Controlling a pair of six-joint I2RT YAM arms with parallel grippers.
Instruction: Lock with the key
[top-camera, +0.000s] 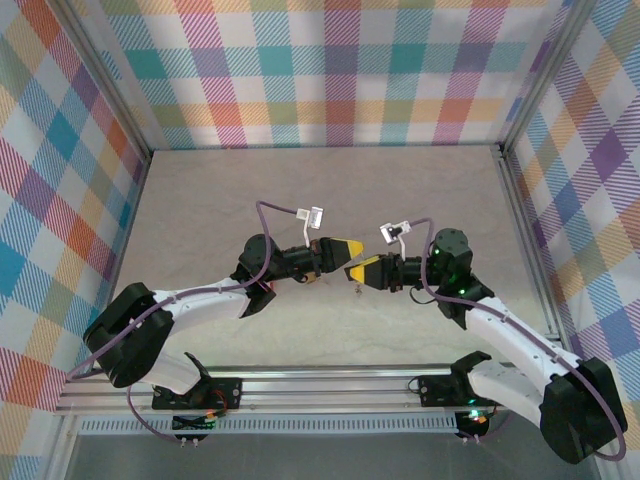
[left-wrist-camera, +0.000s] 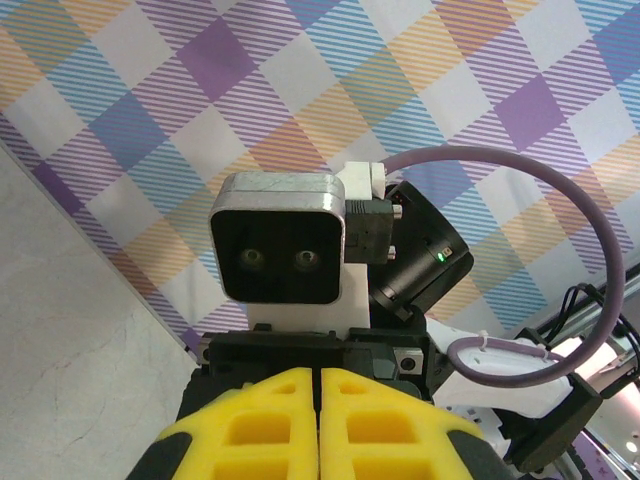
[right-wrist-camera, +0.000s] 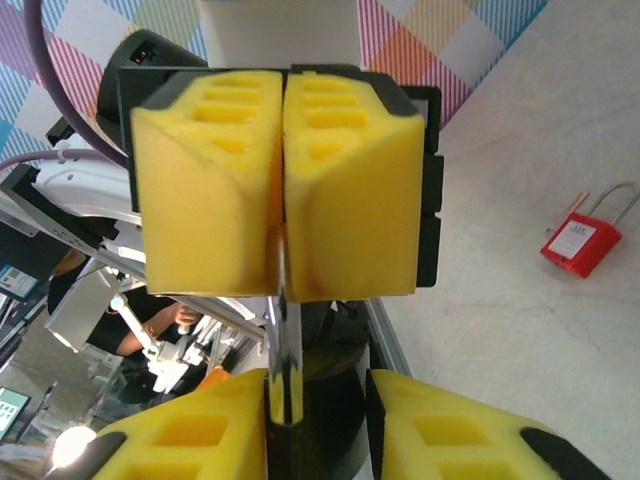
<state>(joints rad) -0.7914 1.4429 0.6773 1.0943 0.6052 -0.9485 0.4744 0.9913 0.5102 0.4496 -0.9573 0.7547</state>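
Fingers (right-wrist-camera: 210, 180) of the left gripper (top-camera: 350, 248) press together on the key (right-wrist-camera: 284, 340). Its blade hangs between the 2 spread fingers (right-wrist-camera: 450, 440) of the right gripper (right-wrist-camera: 320, 420). Rightward, the red padlock (right-wrist-camera: 580, 240) lies on open table (right-wrist-camera: 520, 330), clear of the walls.

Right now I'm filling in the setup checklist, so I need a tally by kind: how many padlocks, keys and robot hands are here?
red padlock: 1
key, a thin blade seen edge-on: 1
hands: 2, the left hand and the right hand
Total: 4
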